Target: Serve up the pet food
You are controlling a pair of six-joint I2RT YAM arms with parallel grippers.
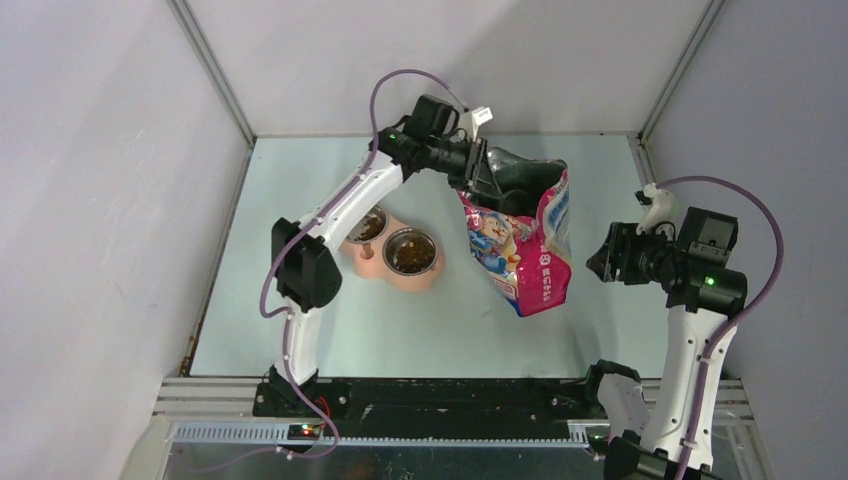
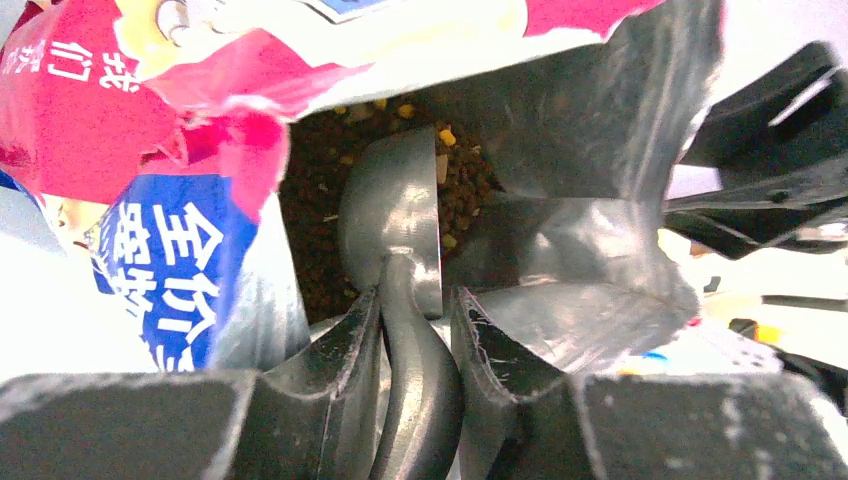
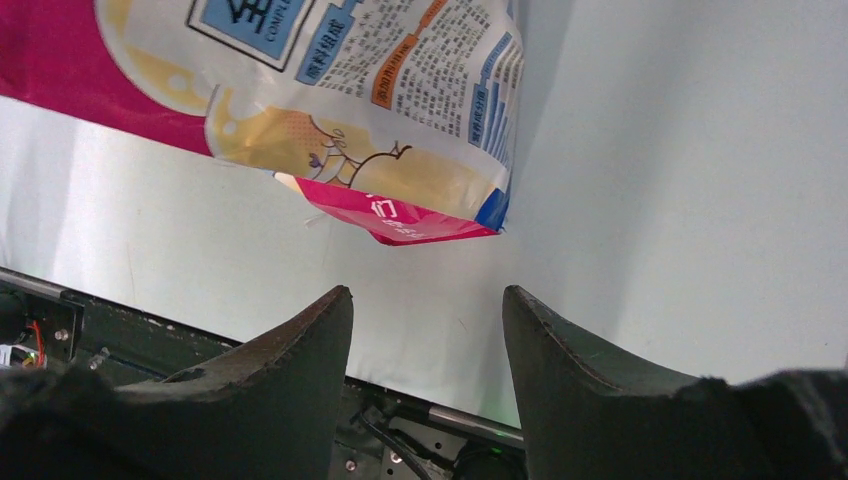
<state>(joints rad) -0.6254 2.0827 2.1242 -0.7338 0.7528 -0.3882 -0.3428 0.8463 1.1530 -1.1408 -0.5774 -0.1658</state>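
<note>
Pet food (image 2: 310,200) is dry, light and loose, so the scoop (image 2: 395,200), deep in the open bag (image 1: 515,255) with it, is the way to lift it. The left gripper (image 2: 415,320) squeezes the scoop's handle; the right gripper (image 3: 425,310), beside the bag, is partly open and empty. Two bowls (image 1: 420,271) left of the bag hold some too.

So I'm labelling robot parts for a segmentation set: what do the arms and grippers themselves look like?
Both the left arm and right arm have white shells with black joints, a green light and a looping purple cable. The left gripper and right gripper have dark, tapered, scuffed fingers.
</note>
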